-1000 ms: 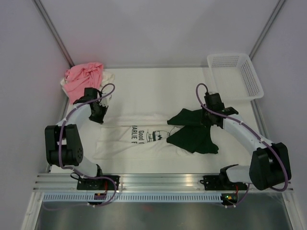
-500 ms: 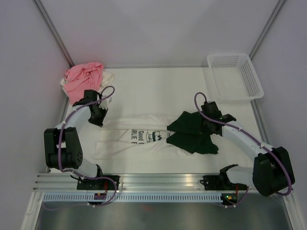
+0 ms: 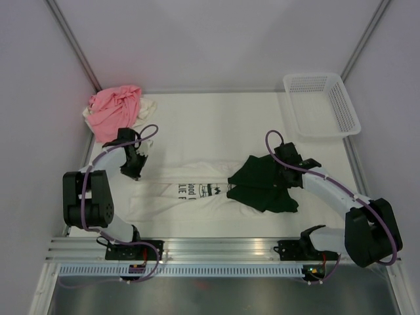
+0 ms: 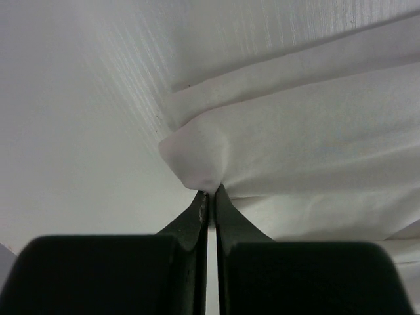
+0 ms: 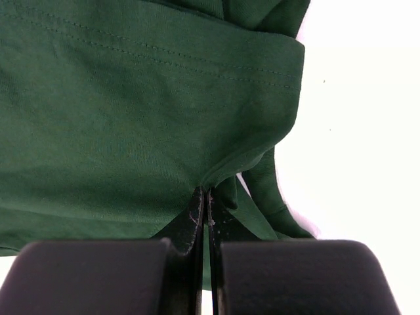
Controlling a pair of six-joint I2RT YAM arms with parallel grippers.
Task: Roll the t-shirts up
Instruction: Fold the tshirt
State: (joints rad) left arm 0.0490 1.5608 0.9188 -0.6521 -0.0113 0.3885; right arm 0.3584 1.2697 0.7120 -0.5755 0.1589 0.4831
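Cream t-shirt — long axis left-right, green sleeves at right end

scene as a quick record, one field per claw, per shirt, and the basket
left claw: shut on a fold of the printed cream t-shirt
right claw: shut on a dark green sleeve of the same t-shirt
printed cream t-shirt: its dark green sleeves folded in at the right end
pink t-shirt: heaped at the far left, plain cream t-shirt under it
basket: far right, apart from the shirts
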